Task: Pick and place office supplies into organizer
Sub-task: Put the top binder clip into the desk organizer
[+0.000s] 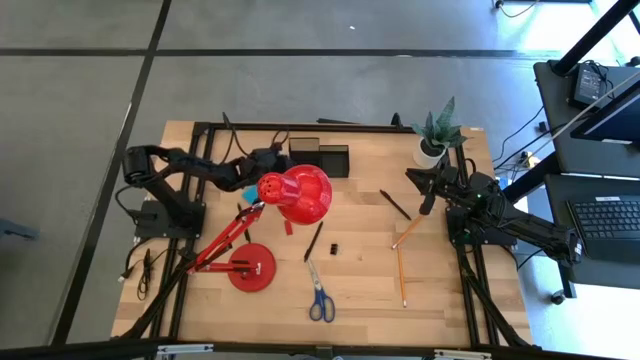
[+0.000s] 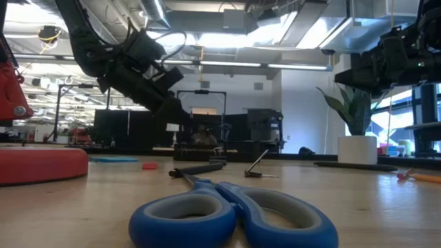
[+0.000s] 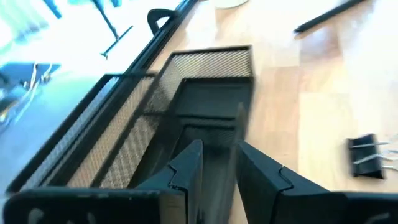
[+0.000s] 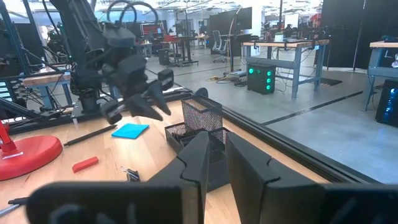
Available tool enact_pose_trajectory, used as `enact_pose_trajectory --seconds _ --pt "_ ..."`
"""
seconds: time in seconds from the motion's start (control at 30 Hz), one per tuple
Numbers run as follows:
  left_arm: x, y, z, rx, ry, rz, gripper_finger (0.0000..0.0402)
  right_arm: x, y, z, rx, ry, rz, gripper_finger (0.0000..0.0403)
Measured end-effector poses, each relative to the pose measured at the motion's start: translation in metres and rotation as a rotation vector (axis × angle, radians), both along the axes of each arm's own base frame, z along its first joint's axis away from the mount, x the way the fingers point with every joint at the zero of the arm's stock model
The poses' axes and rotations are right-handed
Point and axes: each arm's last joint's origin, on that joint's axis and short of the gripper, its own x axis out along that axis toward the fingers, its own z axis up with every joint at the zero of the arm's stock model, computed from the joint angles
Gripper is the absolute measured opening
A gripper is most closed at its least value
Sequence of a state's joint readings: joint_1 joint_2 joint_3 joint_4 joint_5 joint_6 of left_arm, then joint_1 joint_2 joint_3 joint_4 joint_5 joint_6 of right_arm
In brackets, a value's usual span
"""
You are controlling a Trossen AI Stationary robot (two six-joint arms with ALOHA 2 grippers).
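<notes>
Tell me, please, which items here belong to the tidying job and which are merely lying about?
Job: black mesh organizer; blue-handled scissors; wooden pencils; slim black pen; small black binder clip; flat blue pad.
Bystanders: red desk lamp; potted green plant.

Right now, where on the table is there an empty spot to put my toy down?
Bare wood lies between the blue-handled scissors and the thin wooden pencil, and along the right side below that pencil. Also at the back between the black mesh organizer and the potted green plant. Around the red desk lamp it is crowded.
</notes>
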State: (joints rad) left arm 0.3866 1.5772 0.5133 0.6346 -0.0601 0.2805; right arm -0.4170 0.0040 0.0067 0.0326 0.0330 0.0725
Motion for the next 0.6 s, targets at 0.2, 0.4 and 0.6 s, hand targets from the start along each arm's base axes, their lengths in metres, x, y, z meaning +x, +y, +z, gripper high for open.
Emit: enact_pose_trajectory --seconds 0.2,0.4,0.6 --pt "0.008 -0.022 0.000 0.042 0.020 -0.125 0.0089 0.000 0.000 0.000 0.000 0.000 0.000 0.0059" --pt "0.017 -0.050 0.003 0.110 -0.002 -0.267 0.0092 0.000 0.000 0.000 0.000 0.000 0.000 0.0059" --pt "0.022 -0.070 0.007 0.133 -0.035 -0.342 0.0127 0.000 0.000 0.000 0.001 0.000 0.000 0.0059"
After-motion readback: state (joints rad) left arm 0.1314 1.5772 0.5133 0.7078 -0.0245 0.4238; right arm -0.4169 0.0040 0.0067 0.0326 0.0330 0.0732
